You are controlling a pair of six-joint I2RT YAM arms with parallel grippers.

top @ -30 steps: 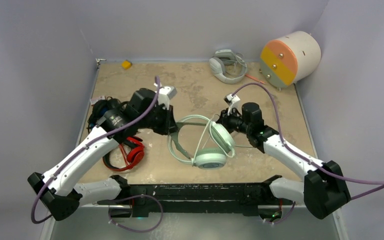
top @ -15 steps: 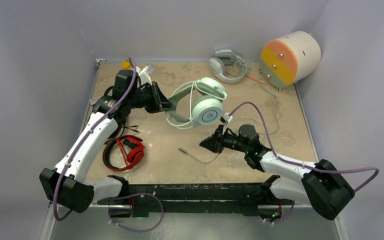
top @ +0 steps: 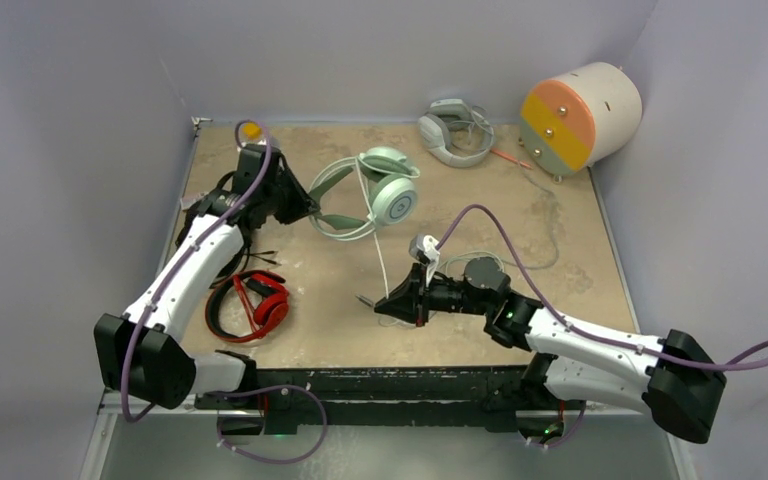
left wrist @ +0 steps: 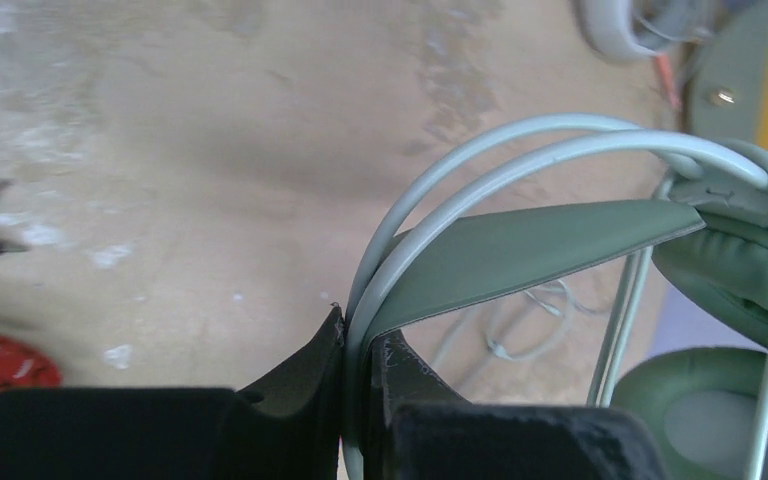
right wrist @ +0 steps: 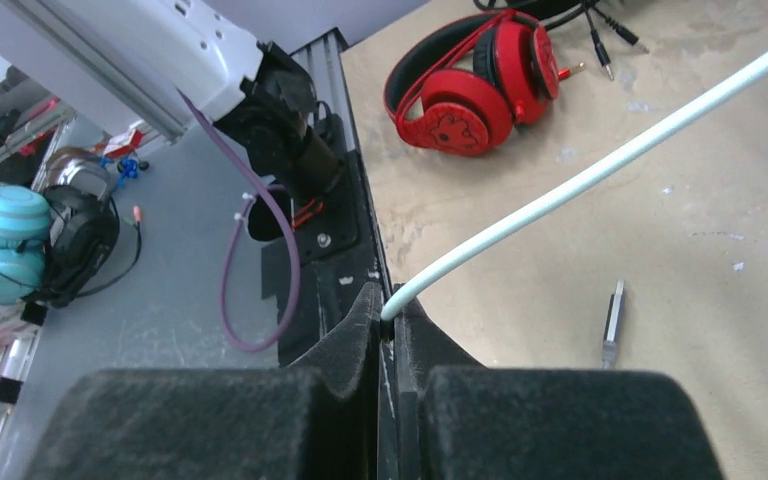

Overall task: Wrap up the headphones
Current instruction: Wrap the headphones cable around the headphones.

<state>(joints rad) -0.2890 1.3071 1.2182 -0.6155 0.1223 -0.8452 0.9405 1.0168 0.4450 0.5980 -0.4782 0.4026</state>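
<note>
The mint-green headphones (top: 380, 190) hang at the back middle, held by the headband (left wrist: 520, 250). My left gripper (top: 305, 208) (left wrist: 365, 345) is shut on that band's pale wire hoops. Their thin pale cable (top: 380, 262) (right wrist: 600, 165) runs down to my right gripper (top: 388, 303) (right wrist: 392, 315), which is shut on it well above the table. The cable's plug (right wrist: 613, 322) lies on the table below those fingers. The red-and-black headphones (top: 258, 305) (right wrist: 480, 85) lie flat at the front left. A dark headset behind my left arm is mostly hidden.
A grey-white headset (top: 455, 132) with bundled cable sits at the back. An orange-and-grey cylinder (top: 580, 115) stands at the back right corner. A small yellow piece (top: 251, 129) lies at the back left. Black jack plugs (right wrist: 600, 35) lie near the red headset. Walls close three sides.
My left arm carried the mint headphones from the middle toward the back left. My right gripper left the ear cups, swung toward the table front and closed on the cable.
</note>
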